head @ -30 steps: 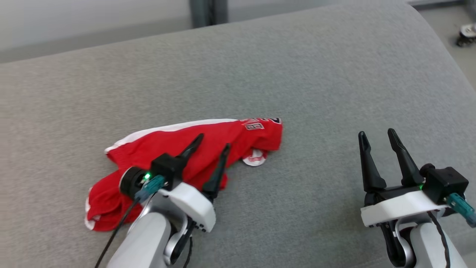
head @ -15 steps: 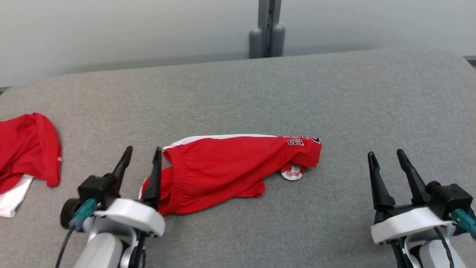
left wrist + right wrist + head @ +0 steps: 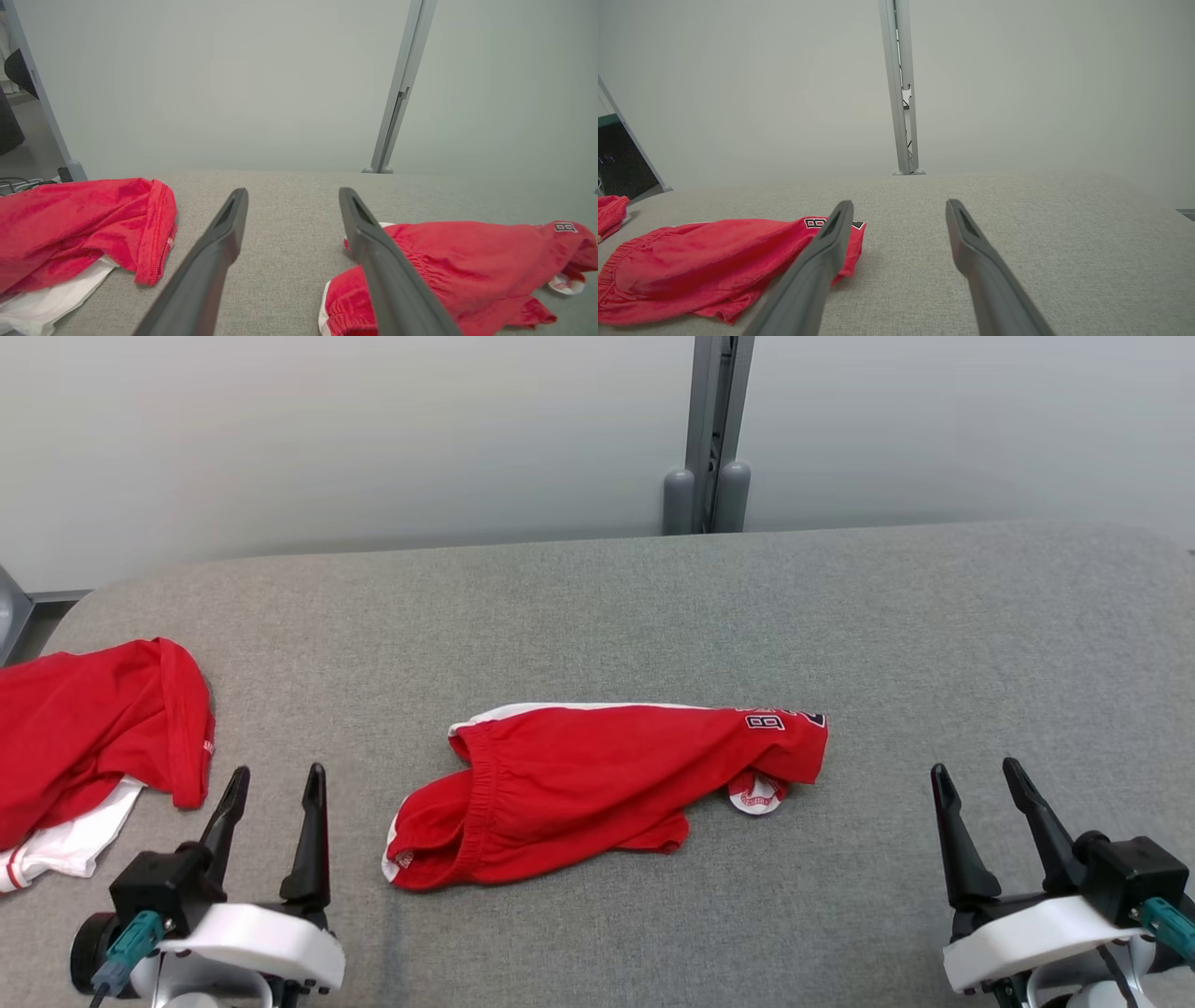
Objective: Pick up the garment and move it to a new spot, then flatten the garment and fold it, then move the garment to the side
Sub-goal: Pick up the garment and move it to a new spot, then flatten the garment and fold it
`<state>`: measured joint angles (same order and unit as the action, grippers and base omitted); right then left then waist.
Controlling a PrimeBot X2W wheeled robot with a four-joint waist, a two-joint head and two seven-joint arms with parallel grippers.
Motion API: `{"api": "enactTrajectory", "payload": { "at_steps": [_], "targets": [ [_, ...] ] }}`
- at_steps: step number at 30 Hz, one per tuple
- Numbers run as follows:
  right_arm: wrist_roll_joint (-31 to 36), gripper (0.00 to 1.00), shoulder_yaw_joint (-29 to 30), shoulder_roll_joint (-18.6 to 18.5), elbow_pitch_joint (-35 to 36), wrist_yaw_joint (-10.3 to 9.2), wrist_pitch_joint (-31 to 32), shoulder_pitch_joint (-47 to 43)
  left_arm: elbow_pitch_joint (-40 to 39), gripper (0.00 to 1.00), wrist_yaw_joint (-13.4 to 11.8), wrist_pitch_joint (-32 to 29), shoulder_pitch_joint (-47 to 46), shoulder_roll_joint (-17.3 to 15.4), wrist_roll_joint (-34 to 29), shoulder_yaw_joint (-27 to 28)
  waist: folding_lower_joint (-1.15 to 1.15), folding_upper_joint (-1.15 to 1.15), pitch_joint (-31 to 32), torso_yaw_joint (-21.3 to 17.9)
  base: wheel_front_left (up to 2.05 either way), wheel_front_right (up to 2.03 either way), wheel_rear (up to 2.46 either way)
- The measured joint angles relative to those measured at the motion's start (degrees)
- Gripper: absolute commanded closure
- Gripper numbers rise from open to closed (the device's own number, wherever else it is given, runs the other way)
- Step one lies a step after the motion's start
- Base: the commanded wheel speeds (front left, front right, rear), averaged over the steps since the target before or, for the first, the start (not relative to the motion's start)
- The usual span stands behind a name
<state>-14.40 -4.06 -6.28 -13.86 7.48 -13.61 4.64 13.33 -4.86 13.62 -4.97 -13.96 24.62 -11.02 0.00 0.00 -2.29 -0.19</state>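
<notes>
The crumpled red fabric shorts with white trim (image 3: 597, 784) lie at the middle of the grey upholstered surface (image 3: 934, 644). The left gripper (image 3: 280, 769) and the right gripper (image 3: 974, 765) flank them without contact, jaws spread.

We are looking down on a grey fabric-covered worktop (image 3: 934, 644) with rounded corners. Crumpled red shorts (image 3: 597, 775) with white trim are lying near its middle, and a second red garment (image 3: 93, 728) is resting over white cloth (image 3: 70, 840) at its left end, well apart.
</notes>
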Motion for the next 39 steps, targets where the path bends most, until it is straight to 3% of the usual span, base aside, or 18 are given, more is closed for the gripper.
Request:
{"api": "enactTrajectory", "payload": {
  "at_steps": [15,39],
  "targets": [
    [0.6,0.00,0.6,-0.3,2.7,0.00,2.1,-4.4,-2.4,0.00,-0.3,-1.8,4.8,-1.3,1.2,-0.2,0.00,0.00,3.1,-0.4,0.00,0.00,0.00],
    [0.7,0.00,1.1,1.0,3.7,0.00,2.5,-5.3,-2.8,0.00,-1.3,-3.5,5.4,-1.7,1.8,-1.5,0.00,0.00,2.9,-0.5,0.00,0.00,0.00]
  ]
}}
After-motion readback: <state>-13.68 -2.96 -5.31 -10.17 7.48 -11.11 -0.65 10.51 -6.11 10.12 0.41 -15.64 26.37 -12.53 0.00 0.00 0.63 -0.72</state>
